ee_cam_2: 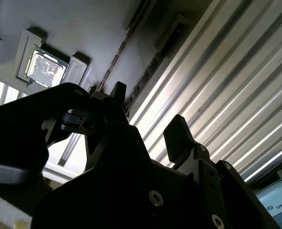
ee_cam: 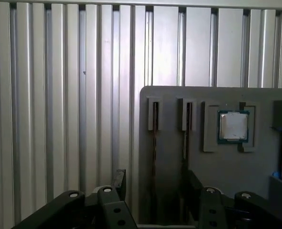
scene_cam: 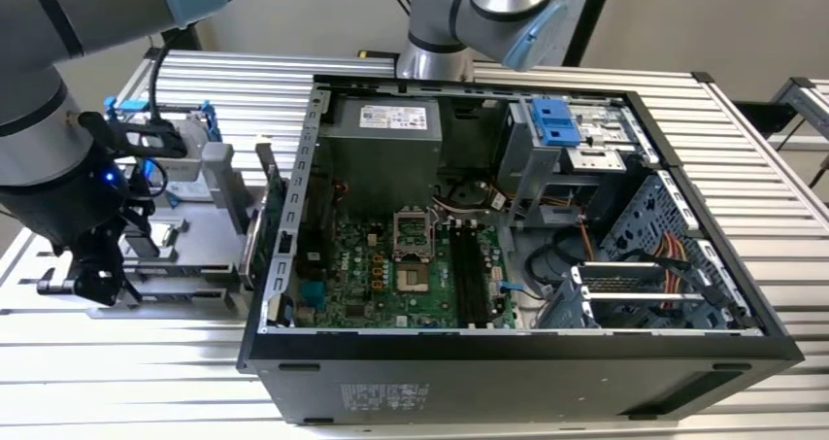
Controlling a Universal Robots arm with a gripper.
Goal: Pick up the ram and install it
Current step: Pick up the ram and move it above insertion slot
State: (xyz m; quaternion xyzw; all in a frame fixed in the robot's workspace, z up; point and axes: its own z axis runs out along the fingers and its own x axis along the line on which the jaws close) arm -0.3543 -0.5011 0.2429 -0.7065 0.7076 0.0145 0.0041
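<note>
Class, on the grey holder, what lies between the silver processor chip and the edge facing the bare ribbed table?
Two narrow slots side by side, in the first wrist view; the ram, edge-on, appears to stand in the outer one.

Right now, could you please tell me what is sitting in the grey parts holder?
The grey holder has a silver processor chip lying in a square recess and the ram standing edge-on in a narrow slot; the ram's faces are hidden.

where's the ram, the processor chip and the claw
ram (ee_cam: 155, 152), first wrist view, its thin exposed edge
processor chip (ee_cam: 234, 126), first wrist view, silver lid centre
claw (ee_cam: 156, 183), first wrist view, midway between fingertips
</note>
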